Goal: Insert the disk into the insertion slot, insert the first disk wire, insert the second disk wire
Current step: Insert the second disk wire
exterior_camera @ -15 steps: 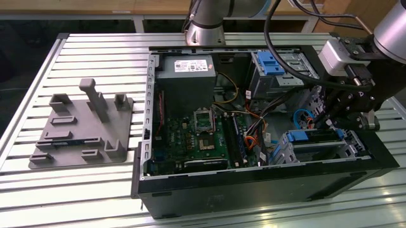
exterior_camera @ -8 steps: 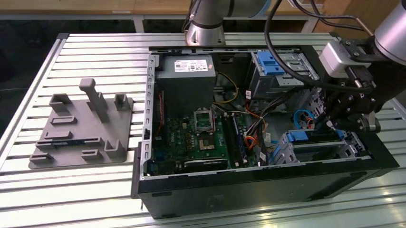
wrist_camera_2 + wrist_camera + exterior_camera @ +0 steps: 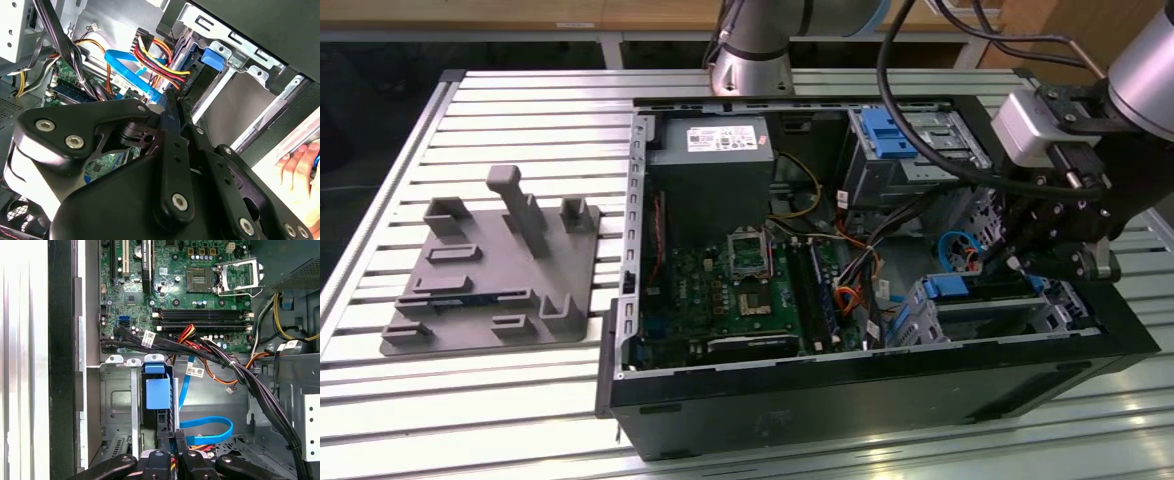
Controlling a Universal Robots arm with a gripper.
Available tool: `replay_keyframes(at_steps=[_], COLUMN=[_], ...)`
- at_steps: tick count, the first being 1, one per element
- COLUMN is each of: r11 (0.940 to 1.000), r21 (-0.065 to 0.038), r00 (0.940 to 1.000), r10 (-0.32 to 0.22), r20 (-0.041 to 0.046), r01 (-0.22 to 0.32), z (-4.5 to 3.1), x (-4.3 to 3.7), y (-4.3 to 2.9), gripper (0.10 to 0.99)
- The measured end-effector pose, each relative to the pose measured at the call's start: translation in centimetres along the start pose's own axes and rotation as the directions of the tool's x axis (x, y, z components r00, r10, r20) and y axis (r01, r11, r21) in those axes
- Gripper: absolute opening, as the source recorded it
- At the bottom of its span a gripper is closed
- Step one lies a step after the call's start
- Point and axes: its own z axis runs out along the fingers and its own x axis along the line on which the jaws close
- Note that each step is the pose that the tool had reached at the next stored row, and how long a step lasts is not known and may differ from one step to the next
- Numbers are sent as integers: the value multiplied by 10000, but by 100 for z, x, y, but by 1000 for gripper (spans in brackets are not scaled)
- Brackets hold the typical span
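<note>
On the table, far left: we see a gray holder tray (image 3: 480, 270) lying flat, well away from the work.
Middle: the open computer case (image 3: 854, 390) lies on its side, and the green board (image 3: 734, 290) shows inside.
Disk: the disk (image 3: 157, 392) sits down in the insertion slot (image 3: 117, 400), and its blue frame fits between the metal walls. We think this step is done.
Gripper: the gripper (image 3: 175, 97) is at the exterior view's right, just above the disk. Its fingers are pressed close together, and they look clamped on the plug of the blue wire (image 3: 155, 62).
First wire: the red and yellow wire's plug is right at the edge of the disk. We cannot tell if it is pushed in all the way.
Second wire: the blue wire's end is held in the fingers at the disk's edge, so we think this step is under way.
Room: it is tight, with the slot wall on one side and a bunch of black wires (image 3: 260, 390) close on the other.
Edge: a person's hand (image 3: 300, 167) rests outside the case wall, near the arm.
</note>
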Motion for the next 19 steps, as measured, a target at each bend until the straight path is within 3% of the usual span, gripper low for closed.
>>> replay_keyframes(at_steps=[19], r11=[10000], r21=[0], r00=[10000], r10=[0], r20=[-1], r01=[0], z=[26], x=[37], y=[-10], gripper=[161])
